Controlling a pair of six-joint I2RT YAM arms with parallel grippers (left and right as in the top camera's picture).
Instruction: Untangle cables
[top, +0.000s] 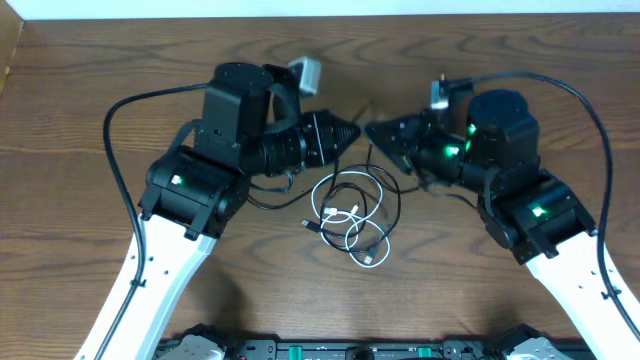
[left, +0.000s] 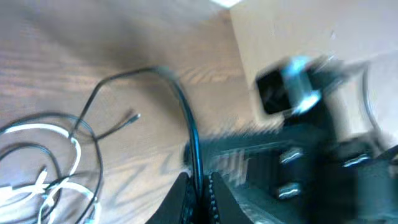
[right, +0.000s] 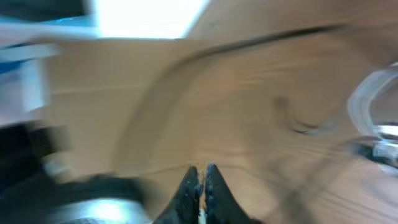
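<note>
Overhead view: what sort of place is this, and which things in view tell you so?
Probably a robotics lab bench: the left arm and right arm face each other over a wood-grain table, with thin cables tangled between them.

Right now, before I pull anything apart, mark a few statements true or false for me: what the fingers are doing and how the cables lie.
1. The left fingers are shut on a black cable. True.
2. The right fingers stand wide open. False: they are shut; the blurred view does not show whether they hold anything.
3. The white cable lies apart from the others. False: it is looped in with the black cables in one tangle.
4. The tangle lies on the table between the two arms. True.
</note>
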